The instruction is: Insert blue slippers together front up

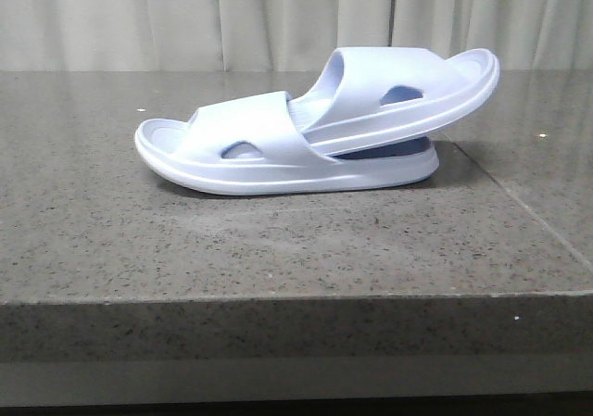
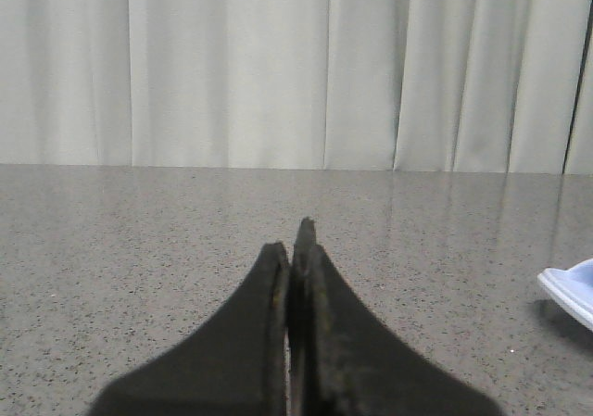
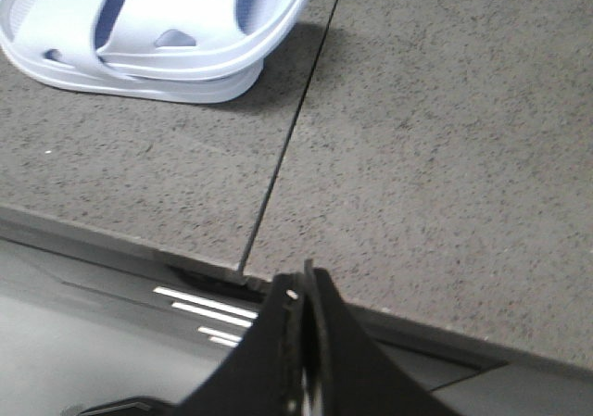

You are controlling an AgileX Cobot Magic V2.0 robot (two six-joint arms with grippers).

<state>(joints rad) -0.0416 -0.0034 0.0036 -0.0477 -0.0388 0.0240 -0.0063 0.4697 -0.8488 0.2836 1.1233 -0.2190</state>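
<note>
The two pale lavender-blue slippers lie nested on the grey stone table. The lower slipper [image 1: 241, 152] rests flat with its toe to the left. The upper slipper [image 1: 408, 87] has its heel pushed in under the lower one's strap, and its toe sticks up to the right. The pair also shows in the right wrist view [image 3: 157, 31], and a sole edge shows in the left wrist view [image 2: 570, 291]. Neither gripper appears in the front view. My left gripper [image 2: 295, 235] is shut and empty over bare table. My right gripper [image 3: 301, 282] is shut and empty at the table's front edge.
A seam [image 1: 519, 203] between stone slabs runs along the table on the right, close to the slippers' right end. The table's front edge [image 1: 296, 296] drops off near the camera. Pale curtains [image 1: 278, 18] hang behind the table.
</note>
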